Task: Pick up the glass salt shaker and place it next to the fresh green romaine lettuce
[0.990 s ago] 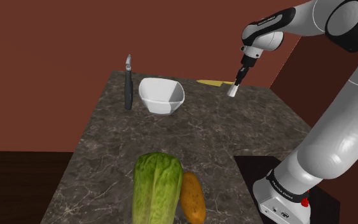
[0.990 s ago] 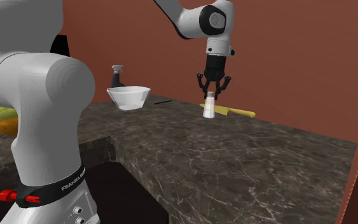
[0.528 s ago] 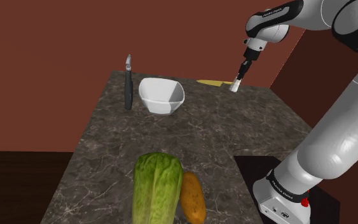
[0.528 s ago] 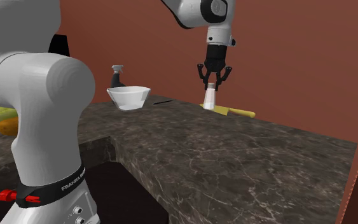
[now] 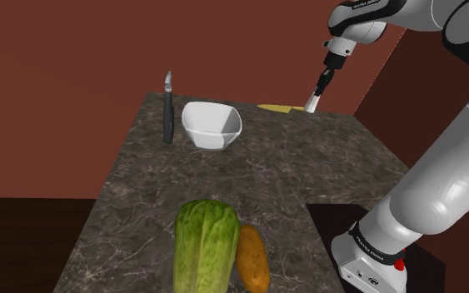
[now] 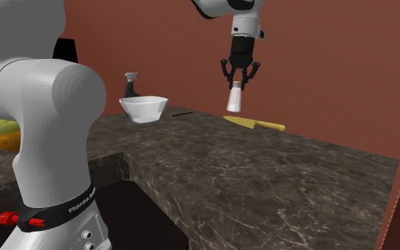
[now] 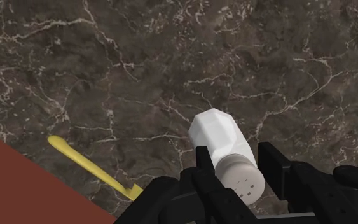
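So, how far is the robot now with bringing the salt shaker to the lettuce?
Done: the grasp; the pincer is shut on the white salt shaker. In hand: the lift; it hangs clear above the counter. Left: carry it to the lettuce at the other end and set it down beside it.

Plain white salt shaker (image 7: 219, 137), cap speckled with dark holes – black gripper (image 7: 238, 158). Dark brown-grey marbled countertop (image 5: 291, 166), pale veins. White bowl (image 5: 212, 125); beside bowl, blackish slim tool (image 5: 168, 112), grey tip. Green romaine lettuce (image 5: 205, 245), paler ribs; orange vegetable (image 5: 251, 258). Yellow utensil (image 7: 88, 167). Brick-red wall (image 5: 74, 50).
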You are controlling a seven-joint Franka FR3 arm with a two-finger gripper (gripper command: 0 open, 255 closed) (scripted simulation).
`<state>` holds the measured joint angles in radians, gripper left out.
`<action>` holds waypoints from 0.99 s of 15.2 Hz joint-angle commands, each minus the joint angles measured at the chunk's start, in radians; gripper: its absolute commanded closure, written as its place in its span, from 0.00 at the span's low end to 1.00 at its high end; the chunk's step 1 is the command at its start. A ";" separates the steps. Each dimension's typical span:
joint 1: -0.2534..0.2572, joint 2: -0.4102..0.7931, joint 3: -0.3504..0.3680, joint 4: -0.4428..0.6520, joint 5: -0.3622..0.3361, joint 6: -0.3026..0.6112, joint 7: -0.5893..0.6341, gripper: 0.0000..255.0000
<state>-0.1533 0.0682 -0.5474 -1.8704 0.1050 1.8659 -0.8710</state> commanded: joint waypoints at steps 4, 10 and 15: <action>0.001 -0.010 0.000 0.058 -0.007 -0.067 0.010 1.00; 0.000 -0.015 -0.001 0.134 -0.011 -0.146 0.016 1.00; -0.002 -0.011 -0.002 0.205 -0.010 -0.214 0.019 1.00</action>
<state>-0.1532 0.0539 -0.5483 -1.6832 0.0933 1.6675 -0.8502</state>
